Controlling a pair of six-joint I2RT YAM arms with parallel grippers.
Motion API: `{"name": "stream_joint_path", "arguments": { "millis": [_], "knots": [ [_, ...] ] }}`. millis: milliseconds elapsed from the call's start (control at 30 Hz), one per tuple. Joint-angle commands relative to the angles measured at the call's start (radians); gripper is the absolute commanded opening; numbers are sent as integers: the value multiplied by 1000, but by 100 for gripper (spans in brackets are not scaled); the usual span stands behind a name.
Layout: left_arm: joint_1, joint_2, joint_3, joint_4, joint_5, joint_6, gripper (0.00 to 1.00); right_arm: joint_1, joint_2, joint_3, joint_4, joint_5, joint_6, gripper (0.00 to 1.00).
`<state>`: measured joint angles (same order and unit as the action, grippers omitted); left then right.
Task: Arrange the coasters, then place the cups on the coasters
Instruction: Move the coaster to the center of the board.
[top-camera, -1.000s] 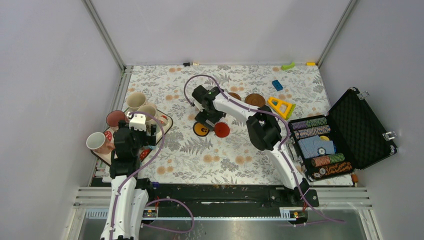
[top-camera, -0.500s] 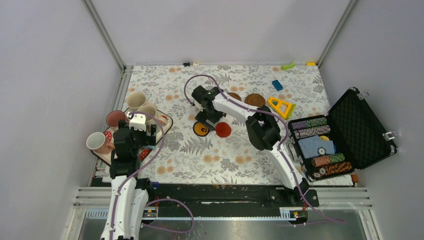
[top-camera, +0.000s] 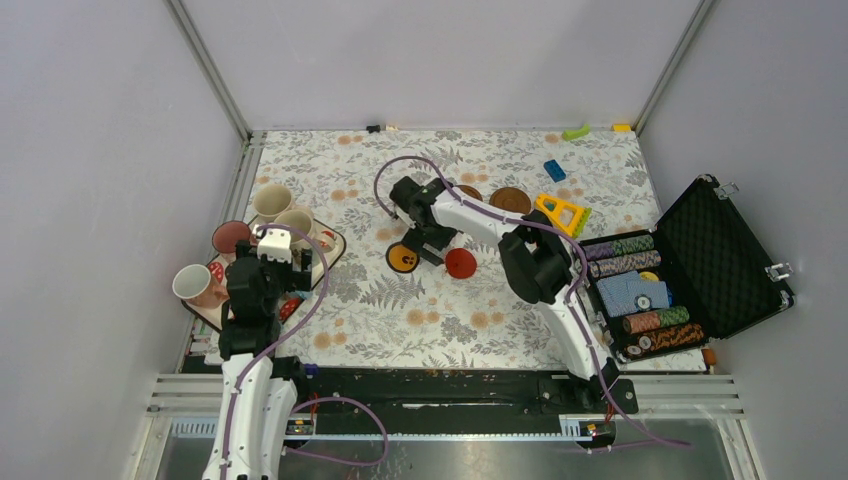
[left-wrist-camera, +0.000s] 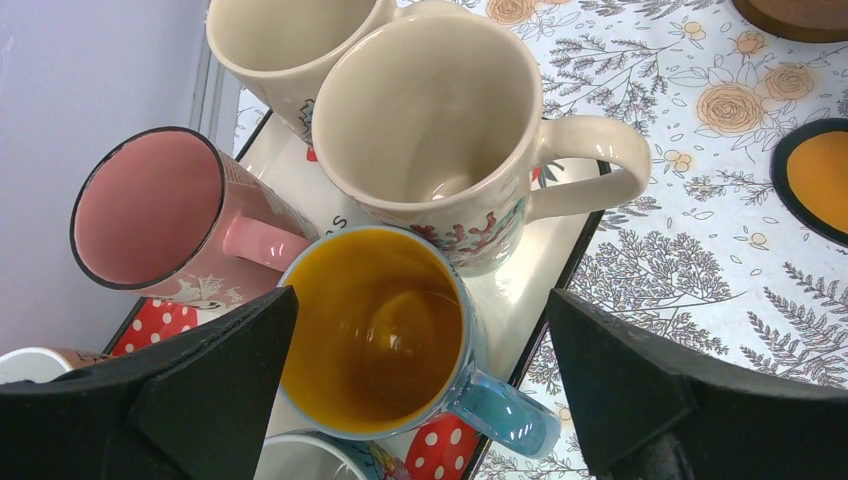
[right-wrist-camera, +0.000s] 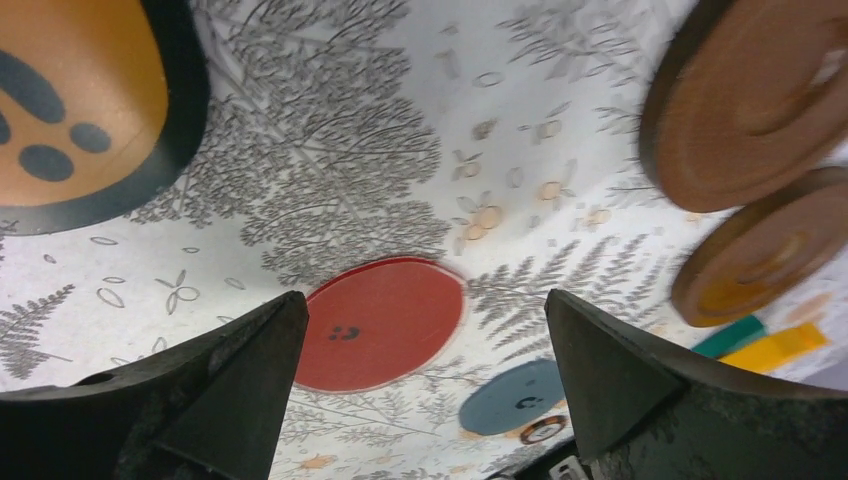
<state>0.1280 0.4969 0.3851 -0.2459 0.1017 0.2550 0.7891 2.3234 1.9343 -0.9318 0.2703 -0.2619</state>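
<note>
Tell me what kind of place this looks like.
Most likely a robot test cell in a lab, not a home: plain grey walls in a metal frame, a left arm and right arm bolted to a rail, and props, mugs and a poker chip case, on a floral cloth.

Plain grey walls (top-camera: 420, 55), floral-clothed table (top-camera: 400, 310)

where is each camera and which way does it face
top: above and behind the arms, looking down on the table; both arms show.
left wrist: on the left arm, looking down into mugs on the tray; left hand open at the bottom.
right wrist: on the right arm, low, facing the red coaster; right hand open at the bottom.
shared: the orange coaster shows in all three.
</note>
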Motion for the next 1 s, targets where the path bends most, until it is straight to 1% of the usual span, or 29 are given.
{"name": "stream_joint_path", "arguments": {
  "millis": [0, 67, 133, 200, 267, 333, 433, 467, 567, 667, 700, 733, 800, 867, 967],
  "knots": [
    [4, -11, 18, 38, -5, -8, 99, -8, -126, 122, 8, 100, -59, 98],
    [4, -17, 17, 48, -37, -14, 99, -12, -218, 137, 7, 113, -75, 99],
    [6, -28, 15, 65, -87, -21, 99, -22, -350, 86, 9, 79, -68, 100],
    [5, -34, 17, 105, -189, -26, 99, -38, -564, -49, 37, -30, -55, 100],
    [6, -21, 66, 90, -326, -27, 99, -45, -744, -255, 98, -113, -85, 100],
    [7, 22, 169, 2, -417, -5, 99, -45, -896, -426, 117, -176, -141, 100],
    [23, 101, 349, -180, -427, 49, 99, -47, -1055, -674, 119, -226, -210, 100],
    [31, 128, 403, -229, -424, 65, 99, -46, -1085, -726, 125, -232, -217, 100],
    [83, 193, 548, -336, -344, 112, 99, -46, -1119, -825, 166, -239, -195, 99],
    [117, 248, 630, -412, -233, 147, 99, -46, -1097, -847, 213, -285, -126, 100],
    [121, 265, 647, -437, -175, 157, 99, -44, -1082, -842, 199, -316, -133, 99],
    [121, 283, 661, -457, -129, 162, 99, -44, -1067, -836, 181, -315, -141, 100],
    [120, 315, 681, -496, -20, 170, 99, -45, -1068, -874, 223, -258, -124, 100],
    [121, 335, 686, -503, 60, 176, 99, -44, -1074, -922, 260, -265, -127, 100],
    [120, 372, 698, -515, 173, 161, 99, -44, -1051, -933, 269, -267, -128, 100]
  ]
}}
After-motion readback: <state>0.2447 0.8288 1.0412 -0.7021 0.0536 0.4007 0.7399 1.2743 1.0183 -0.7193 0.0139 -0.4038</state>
